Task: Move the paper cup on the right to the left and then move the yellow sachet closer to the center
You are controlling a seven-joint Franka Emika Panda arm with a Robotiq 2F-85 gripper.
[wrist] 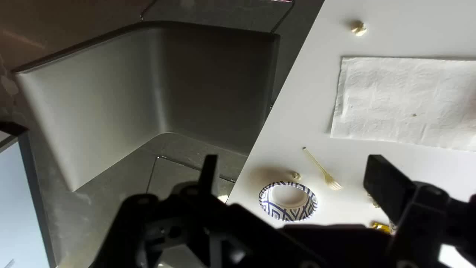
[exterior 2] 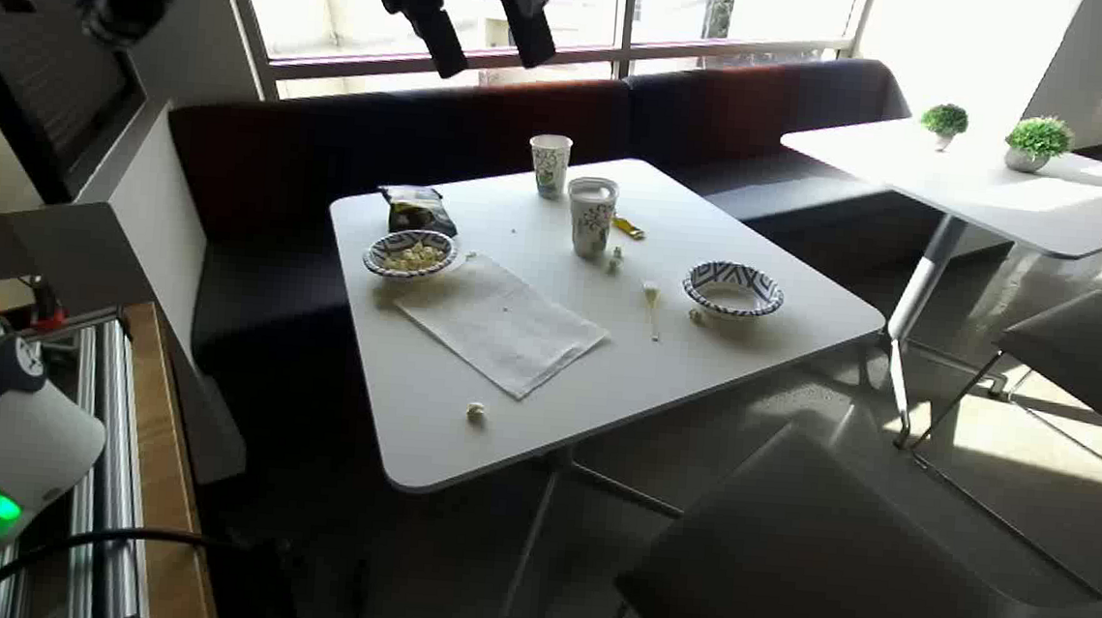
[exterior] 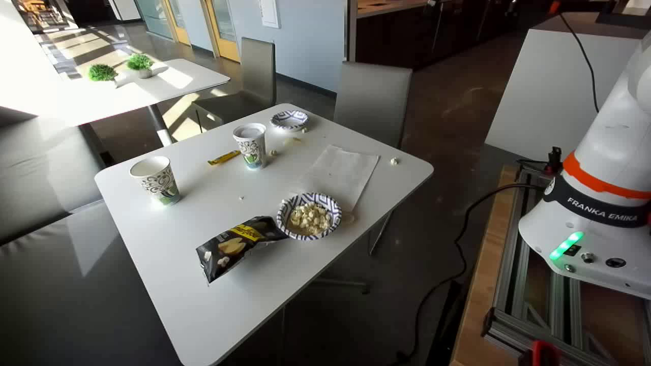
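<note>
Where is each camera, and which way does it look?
In an exterior view: high up, nearest the black packet, looking down over the table toward the chairs; robot base on the right.
In an exterior view: high up near a chair, looking toward the bench and window; base on the left, gripper at the top.
Wrist view: by the gripper, looking down at chair, napkin and bowl; fingers show below.
Both exterior views share the table, yellow sachet and base.

Break area, cushioned bench [exterior 2: 407, 144], tables [exterior 2: 624, 367], chairs [exterior: 374, 96], potted plants [exterior 2: 1038, 139]
</note>
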